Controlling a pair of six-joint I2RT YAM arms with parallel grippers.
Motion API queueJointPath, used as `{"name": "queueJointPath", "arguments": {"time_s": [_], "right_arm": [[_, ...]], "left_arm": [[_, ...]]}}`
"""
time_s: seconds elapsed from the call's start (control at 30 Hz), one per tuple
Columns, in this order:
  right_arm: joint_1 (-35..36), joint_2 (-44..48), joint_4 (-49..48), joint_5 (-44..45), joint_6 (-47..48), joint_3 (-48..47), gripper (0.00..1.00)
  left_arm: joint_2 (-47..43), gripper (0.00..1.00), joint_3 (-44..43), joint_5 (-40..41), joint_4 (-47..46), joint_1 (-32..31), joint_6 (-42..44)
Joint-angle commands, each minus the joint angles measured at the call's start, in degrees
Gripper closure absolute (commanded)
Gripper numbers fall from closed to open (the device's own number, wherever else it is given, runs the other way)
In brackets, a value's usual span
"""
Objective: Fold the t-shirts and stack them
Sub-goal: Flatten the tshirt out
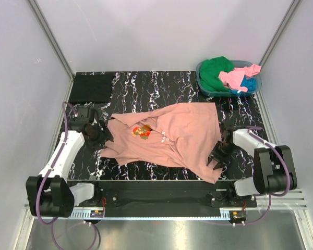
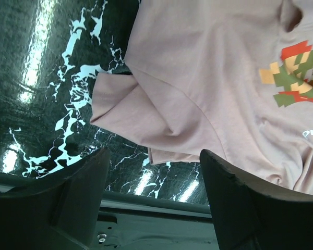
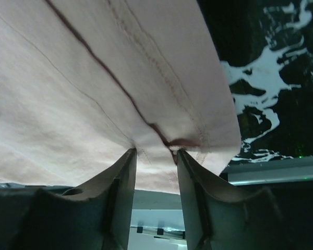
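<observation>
Black tee [image 1: 92,87] lies flat on the marbled table [image 1: 146,88], beyond the far left side of the salmon tee [image 1: 172,138]. Left gripper [image 2: 152,153] sits just beside the salmon tee's left sleeve, jaws wide apart and holding nothing. The salmon tee lies spread and rumpled, print [image 1: 142,131] facing up. At its near right corner, right gripper [image 3: 155,152] closes on the hem, jaws still partly open. Beyond its far right corner, basket [image 1: 201,82] holds green tee [image 1: 215,70], pink tee [image 1: 233,78] and blue tee [image 1: 249,83].
</observation>
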State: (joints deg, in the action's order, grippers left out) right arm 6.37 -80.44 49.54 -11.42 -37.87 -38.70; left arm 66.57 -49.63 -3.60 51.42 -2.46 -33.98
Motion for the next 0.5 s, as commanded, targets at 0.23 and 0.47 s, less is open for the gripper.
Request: {"name": "queueJointPath", "arguments": {"time_s": [0.23,0.47], "right_arm": [[-0.22,0.55,0.37,2.28,-0.10,-7.43,1.00],[-0.48,-1.19,7.85,9.82,3.58,-22.55,1.00]], "left_arm": [[0.93,0.26,-3.37,-0.98,-0.09,0.88,1.98],[1.11,0.25,-5.21,0.34,0.52,0.96,1.11]]}}
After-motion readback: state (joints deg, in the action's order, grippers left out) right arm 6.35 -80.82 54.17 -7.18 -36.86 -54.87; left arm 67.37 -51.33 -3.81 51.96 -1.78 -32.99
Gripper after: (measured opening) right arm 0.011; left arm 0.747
